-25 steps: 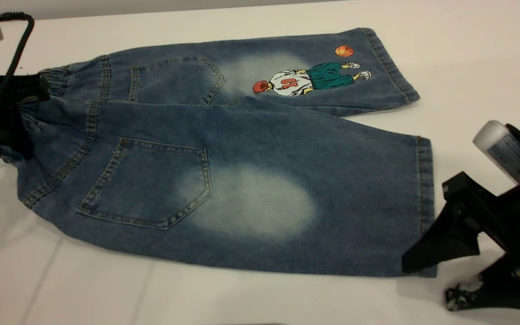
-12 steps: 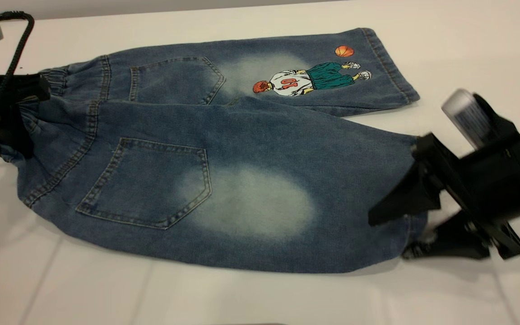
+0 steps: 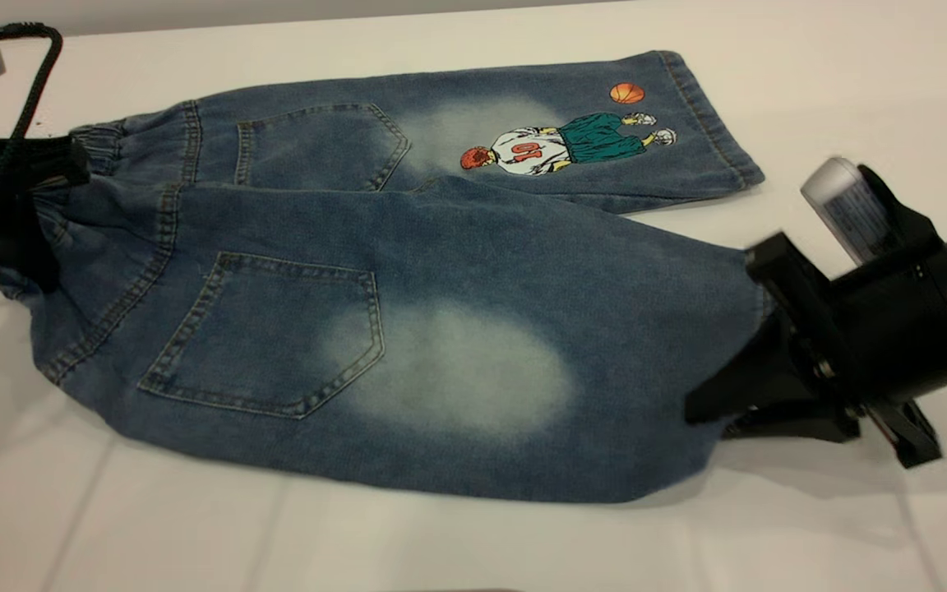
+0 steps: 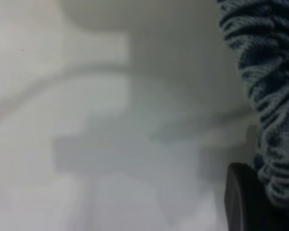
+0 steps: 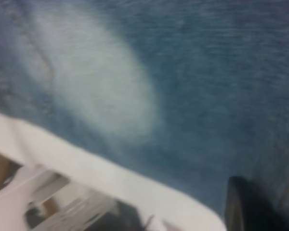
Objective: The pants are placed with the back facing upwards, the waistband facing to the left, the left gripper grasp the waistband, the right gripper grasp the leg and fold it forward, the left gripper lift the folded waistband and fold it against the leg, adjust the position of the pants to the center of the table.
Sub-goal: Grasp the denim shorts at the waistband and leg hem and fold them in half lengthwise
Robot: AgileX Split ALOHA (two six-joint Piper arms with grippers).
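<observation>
The pants (image 3: 408,279) lay spread across the surface (image 3: 852,74). The left tool (image 3: 30,177) gripped the waistband (image 3: 99,148); the right tool (image 3: 736,411) had clenched the leg (image 3: 572,329) hem. Folding forward seemingly came next, the right tool lifting alone.

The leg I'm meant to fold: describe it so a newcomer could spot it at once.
Start at the denim pants spread on the white table. Of their two legs, take the one nearer the camera, whose hem end sits at the right pincer. This leg bears a large pale faded oval and no picture; its neighbour carries a basketball-player print.
</observation>
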